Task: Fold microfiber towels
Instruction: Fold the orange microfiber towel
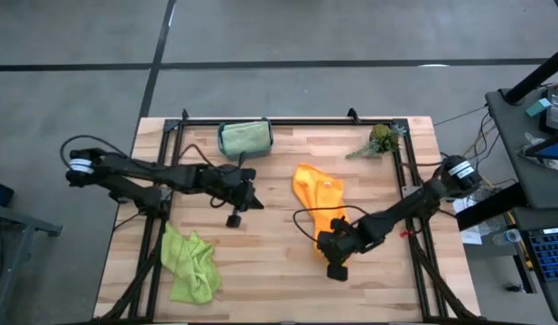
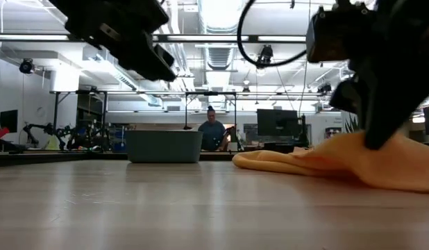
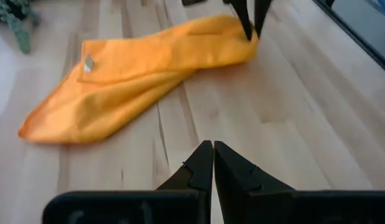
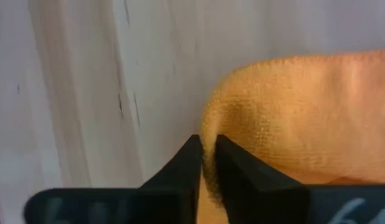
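Working at a pale wood table (image 1: 261,262) on a grey floor, I see a workshop beyond it, where a person (image 2: 213,132) sits far off behind the teal bin (image 2: 164,146). A plant sprig (image 1: 380,140) lies at the far right corner. My left gripper (image 1: 254,200) hovers mid-table, fingers pressed together, holding nothing. My right gripper (image 1: 326,242) reaches in from the right and pinches the near edge of the orange towel (image 1: 319,199), fingers (image 4: 192,163) nearly together on the fabric. That towel lies crumpled right of centre. A lime towel (image 1: 190,262) sits bunched near left; a sage towel (image 1: 243,137) rests in the bin.
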Available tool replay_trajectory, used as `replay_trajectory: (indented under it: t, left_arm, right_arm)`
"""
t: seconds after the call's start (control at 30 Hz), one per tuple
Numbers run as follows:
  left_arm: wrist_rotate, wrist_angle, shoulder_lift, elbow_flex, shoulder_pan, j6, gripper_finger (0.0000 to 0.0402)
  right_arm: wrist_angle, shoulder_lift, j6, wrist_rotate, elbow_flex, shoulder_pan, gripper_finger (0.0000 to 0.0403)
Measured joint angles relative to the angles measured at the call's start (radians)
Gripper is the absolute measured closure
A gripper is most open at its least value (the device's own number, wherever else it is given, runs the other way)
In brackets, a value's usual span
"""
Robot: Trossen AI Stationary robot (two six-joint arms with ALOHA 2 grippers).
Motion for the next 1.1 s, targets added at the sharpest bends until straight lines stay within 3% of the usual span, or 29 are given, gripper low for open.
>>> replay_trajectory:
  t: [0.23, 0.43, 0.53, 0.63, 0.73, 0.9, 1.1]
  left_arm:
    - [-0.001, 0.102, 0.094, 0.000, 0.000, 0.000, 0.0401]
    - [-0.001, 0.140, 0.114, 0.000, 0.000, 0.000, 0.0401]
    - [-0.006, 0.146, 0.114, 0.000, 0.002, 0.000, 0.0401]
    - [-0.014, 0.183, 0.114, -0.001, 0.003, 0.000, 0.0401]
    - [-0.093, 0.209, 0.117, -0.001, 0.002, -0.003, 0.0401]
    - [-0.257, 0.236, 0.117, -0.001, 0.003, -0.021, 0.0401]
    - [-0.291, 0.244, 0.117, -0.001, 0.003, -0.029, 0.0401]
  right_arm:
    - [-0.014, -0.008, 0.118, -0.001, -0.004, 0.037, 0.0287]
    - [-0.131, -0.077, 0.155, 0.010, -0.004, 0.033, 0.0218]
    - [-0.188, -0.115, 0.166, 0.115, -0.004, 0.016, 0.0197]
    - [-0.225, -0.134, 0.210, 0.338, -0.005, -0.026, 0.0189]
    - [-0.217, -0.133, 0.250, 0.449, -0.008, -0.109, 0.0189]
    - [-0.189, -0.092, 0.358, 0.531, -0.014, -0.302, 0.0197]
    - [-0.036, -0.035, 0.295, 0.466, -0.014, -0.442, 0.0207]
